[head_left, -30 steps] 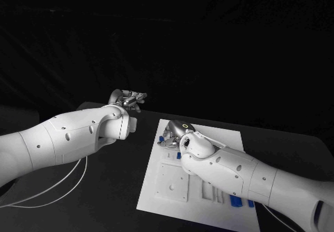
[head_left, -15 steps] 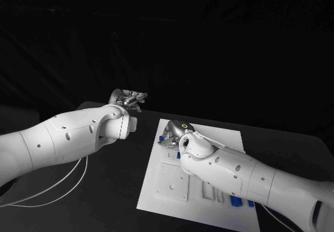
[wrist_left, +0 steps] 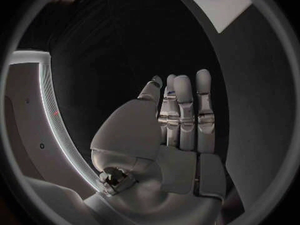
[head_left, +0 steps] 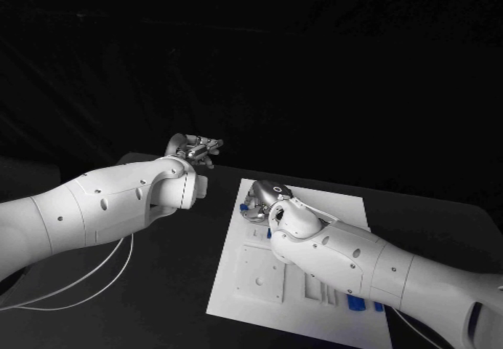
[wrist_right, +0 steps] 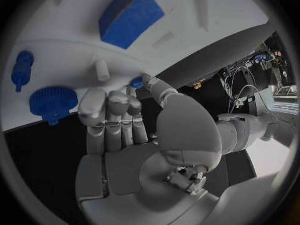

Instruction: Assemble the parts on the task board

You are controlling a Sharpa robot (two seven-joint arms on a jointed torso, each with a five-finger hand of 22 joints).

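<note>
Item: right hand [wrist_right: 134,135], fingers together over the task board [head_left: 330,207], holding a small blue part; a blue gear [wrist_right: 53,101] and a blue pin [wrist_right: 22,70] lie beyond its fingertips, likely next. Left hand [wrist_left: 172,130]: flat, empty, parked off the board.

Black table [head_left: 178,269], dark backdrop [head_left: 315,80]

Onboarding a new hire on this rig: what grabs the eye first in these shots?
The white task board stands out against the black table, with the right hand down over its far left corner among blue parts. In the right wrist view a blue gear and a blue block sit just beyond the fingers. The left hand hangs off the board, fingers straight, holding nothing.
</note>
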